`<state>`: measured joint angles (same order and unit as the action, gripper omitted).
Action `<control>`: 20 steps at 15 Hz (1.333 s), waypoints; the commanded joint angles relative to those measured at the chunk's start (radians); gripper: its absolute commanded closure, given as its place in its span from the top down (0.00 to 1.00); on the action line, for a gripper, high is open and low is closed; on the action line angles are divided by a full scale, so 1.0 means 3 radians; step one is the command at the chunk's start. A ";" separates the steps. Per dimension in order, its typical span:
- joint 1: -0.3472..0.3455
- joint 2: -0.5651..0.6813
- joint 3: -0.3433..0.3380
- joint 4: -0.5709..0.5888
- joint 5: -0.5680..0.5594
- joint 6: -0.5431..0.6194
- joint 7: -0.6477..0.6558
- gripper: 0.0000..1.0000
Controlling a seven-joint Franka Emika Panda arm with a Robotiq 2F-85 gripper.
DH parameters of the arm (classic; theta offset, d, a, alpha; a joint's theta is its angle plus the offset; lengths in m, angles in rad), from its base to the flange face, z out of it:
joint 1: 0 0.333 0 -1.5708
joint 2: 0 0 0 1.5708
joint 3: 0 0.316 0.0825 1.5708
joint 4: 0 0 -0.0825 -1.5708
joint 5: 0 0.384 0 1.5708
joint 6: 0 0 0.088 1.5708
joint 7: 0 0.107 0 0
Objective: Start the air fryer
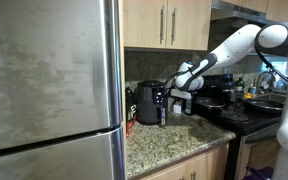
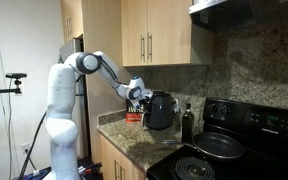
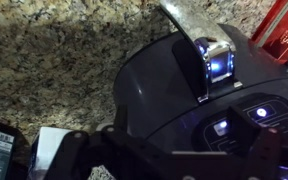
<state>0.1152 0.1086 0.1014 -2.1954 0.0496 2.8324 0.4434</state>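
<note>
- pincer: it sits beside the upper front of the air fryer, at the end of the white arm. it is spread. the wrist view shows two dark fingers, set wide apart, with their tips near the front panel.
- air fryer: right beside the pincer is a dark, rounded box that stands on the speckled stone desk. small buttons glow on its glossy front, just past the fingertips.
- red box: just behind the air fryer, close to the pincer.
- dark bottle: on the desk on the far side of the air fryer from the pincer.
- stove: further out past the bottle, with a pan on it.
- steel fridge: well away from the pincer, filling the near side of an exterior view.
</note>
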 commanded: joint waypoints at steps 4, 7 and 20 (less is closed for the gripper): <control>0.0016 0.0184 -0.0048 0.0113 -0.0167 0.0208 0.0063 1.00; 0.0038 0.0203 -0.0119 0.0083 -0.0474 0.0357 0.0221 1.00; 0.0179 -0.0942 -0.0097 -0.0426 -0.0925 -0.1281 0.0735 1.00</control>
<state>0.1881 0.0133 0.0389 -2.2349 -0.3003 2.5890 0.7385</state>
